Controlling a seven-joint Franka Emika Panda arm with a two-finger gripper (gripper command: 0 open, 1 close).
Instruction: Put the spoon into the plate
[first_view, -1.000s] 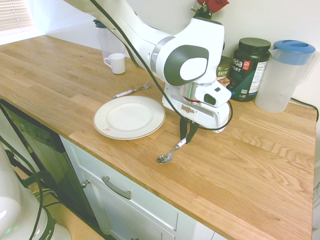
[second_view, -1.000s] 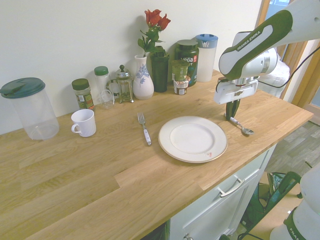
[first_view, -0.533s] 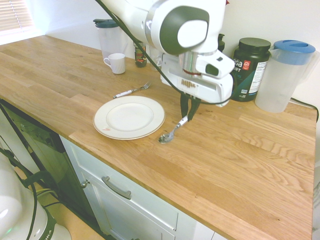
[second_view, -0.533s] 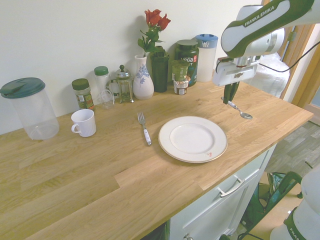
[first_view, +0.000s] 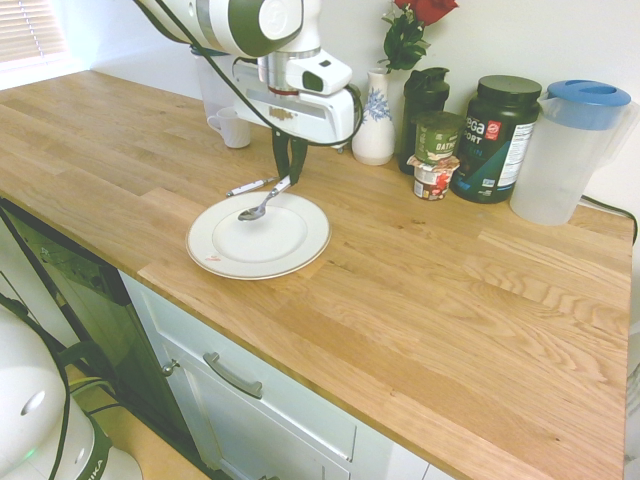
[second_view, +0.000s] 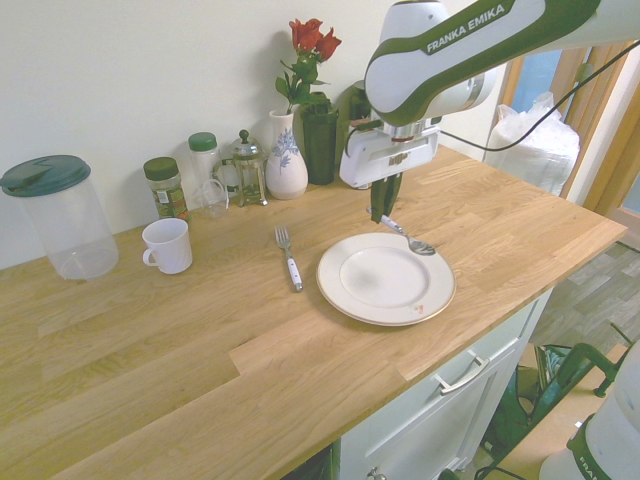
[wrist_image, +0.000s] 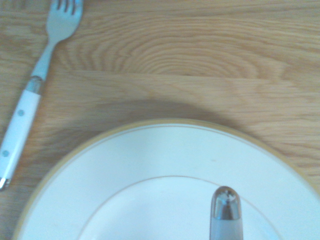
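1. First outside view: the tool (first_view: 289, 170) pinches the small shiny metal spoon (first_view: 262, 203) by its handle, hanging above the round white plate (first_view: 300, 246).
2. Second outside view: carrying looks nearly done; next comes lowering and letting go.
3. Wrist view: the white-handled fork (wrist_image: 30, 90) lies beside the plate on the wooden table (wrist_image: 200, 60).

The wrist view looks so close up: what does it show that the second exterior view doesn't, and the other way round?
Only the wrist view shows the dots on the fork's white handle and the wood grain close up.

Only the second exterior view shows the gripper shut on the spoon, held above the plate, plus the white mug, the vase with roses and the jars along the wall.

Both show the plate, the fork beside it and the spoon over the plate.
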